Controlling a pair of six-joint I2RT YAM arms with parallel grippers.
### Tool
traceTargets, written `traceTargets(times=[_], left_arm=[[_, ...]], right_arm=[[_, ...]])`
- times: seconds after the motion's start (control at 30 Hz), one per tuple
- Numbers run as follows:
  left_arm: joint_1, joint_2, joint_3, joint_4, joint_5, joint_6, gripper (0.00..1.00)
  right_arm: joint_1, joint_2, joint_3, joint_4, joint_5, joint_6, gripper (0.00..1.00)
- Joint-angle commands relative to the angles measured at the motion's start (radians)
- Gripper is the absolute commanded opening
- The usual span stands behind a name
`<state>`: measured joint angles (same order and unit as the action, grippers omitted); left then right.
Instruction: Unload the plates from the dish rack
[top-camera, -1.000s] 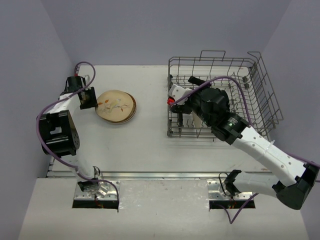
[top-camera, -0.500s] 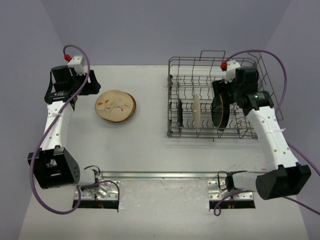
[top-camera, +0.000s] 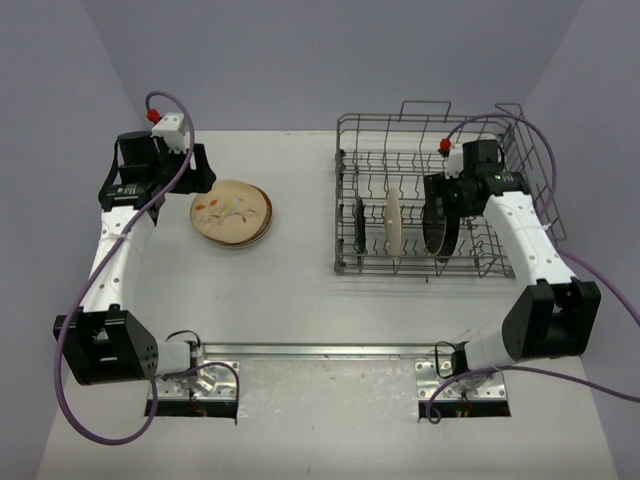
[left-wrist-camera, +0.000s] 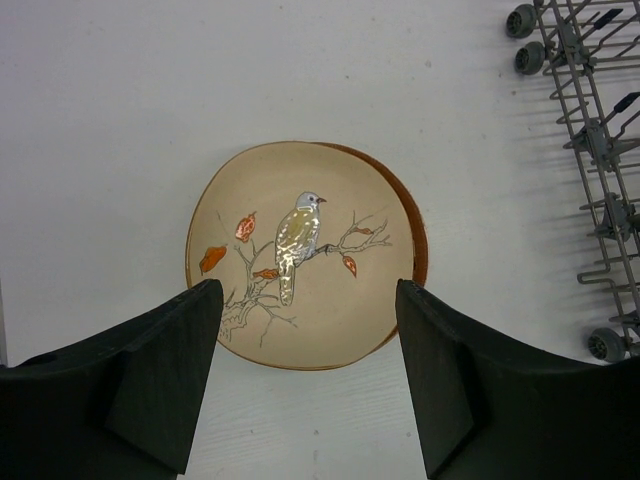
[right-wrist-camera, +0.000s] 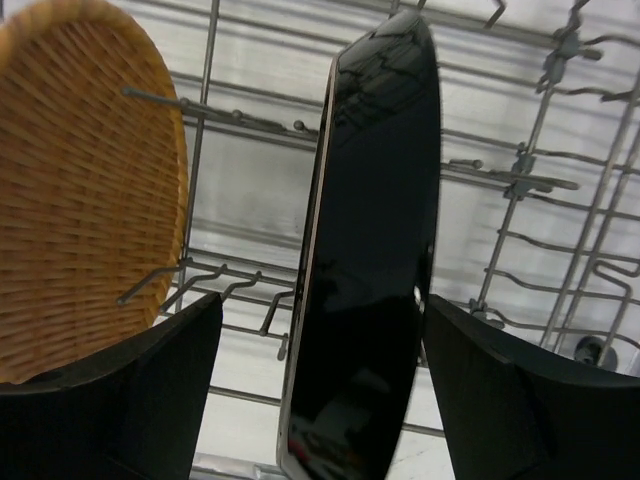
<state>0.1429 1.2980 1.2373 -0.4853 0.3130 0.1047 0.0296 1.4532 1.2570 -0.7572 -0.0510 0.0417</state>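
The grey wire dish rack (top-camera: 437, 271) stands at the right of the table. Three plates stand on edge in it: a dark one (top-camera: 359, 222), a tan woven-look plate (top-camera: 393, 222) (right-wrist-camera: 80, 190) and a glossy black plate (top-camera: 437, 222) (right-wrist-camera: 370, 260). My right gripper (top-camera: 438, 198) (right-wrist-camera: 320, 400) is open and straddles the black plate, its right finger close to the plate and a gap showing on the left. On the table lies a cream bird-motif plate (top-camera: 232, 213) (left-wrist-camera: 300, 255) on top of an orange-brown plate (left-wrist-camera: 415, 240). My left gripper (top-camera: 203, 172) (left-wrist-camera: 305, 295) hovers open over their near edge, holding nothing.
The rack's wheels and wire side (left-wrist-camera: 600, 150) show at the right of the left wrist view. Upright tines (right-wrist-camera: 520, 180) stand close on both sides of the black plate. Purple walls bound the table on three sides.
My left gripper has let go of the bird plate, opened and drawn back from it. My right arm has swung from the rack's left front to the black plate, its jaws narrowing around it.
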Motion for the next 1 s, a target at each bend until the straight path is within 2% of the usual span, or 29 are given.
traceTargets(times=[0.0,0.13,0.2,0.3,0.37,0.5,0.7,0.87,0.97], left_arm=[[-0.002,-0.025,0.044,-0.017,0.026,-0.004,0.69],[-0.002,-0.034,0.034,-0.025,0.031,-0.018,0.77],[-0.002,-0.037,0.031,-0.027,0.034,-0.030,0.92],[-0.003,-0.039,0.031,-0.031,0.051,-0.057,0.96],[-0.002,-0.039,0.033,-0.036,0.065,-0.069,0.98],[-0.002,-0.034,0.057,-0.060,0.105,-0.077,1.00],[-0.002,-0.040,0.088,-0.092,0.124,-0.074,1.00],[-0.002,-0.039,0.111,-0.111,0.152,-0.081,1.00],[-0.001,-0.031,0.134,-0.135,0.176,-0.087,1.00]], right_arm=[[-0.011,0.026,-0.004,0.021,-0.057,0.020,0.65],[-0.016,0.016,-0.004,0.020,-0.111,0.009,0.46],[-0.019,0.007,0.001,0.018,-0.131,0.002,0.28],[-0.023,-0.013,0.039,-0.007,-0.156,-0.003,0.08],[-0.022,-0.016,0.079,-0.038,-0.176,-0.005,0.01],[-0.068,-0.041,0.206,-0.092,-0.307,-0.013,0.00],[-0.070,-0.058,0.412,-0.138,-0.498,0.006,0.00],[-0.067,-0.020,0.597,-0.152,-0.615,-0.006,0.00],[-0.050,0.004,0.698,-0.157,-0.626,-0.033,0.00]])
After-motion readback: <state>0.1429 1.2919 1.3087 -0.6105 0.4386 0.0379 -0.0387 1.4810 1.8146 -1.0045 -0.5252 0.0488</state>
